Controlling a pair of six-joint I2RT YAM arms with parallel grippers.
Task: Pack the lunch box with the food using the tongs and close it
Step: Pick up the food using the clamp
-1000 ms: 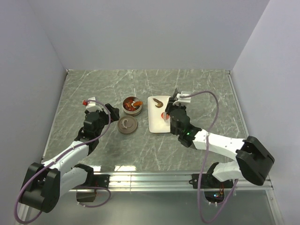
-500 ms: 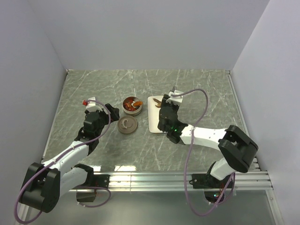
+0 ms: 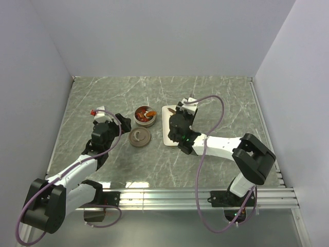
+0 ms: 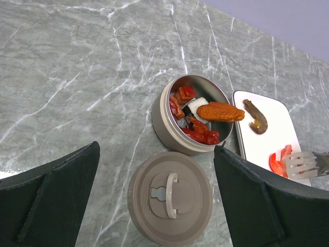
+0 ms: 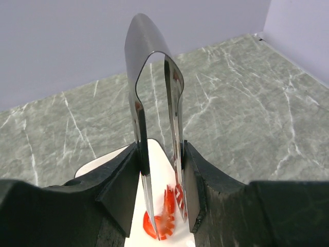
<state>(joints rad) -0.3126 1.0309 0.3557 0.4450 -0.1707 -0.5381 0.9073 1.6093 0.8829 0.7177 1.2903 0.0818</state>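
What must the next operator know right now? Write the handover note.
Left gripper: open, holding nothing, beside the tin and lid.
Right gripper: shut on the tongs, tips down at a red piece on the white plate.
Tin: open, with red pieces and an orange piece inside.
Lid: on the table beside the tin.
Done: most food packed.
Left: red piece and shrimp into the tin, then lid on.

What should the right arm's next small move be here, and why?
Probably close the right gripper a little further, so the tongs pinch the red piece on the plate. The tips flank it but look unclosed, and the lunch box stands open nearby.
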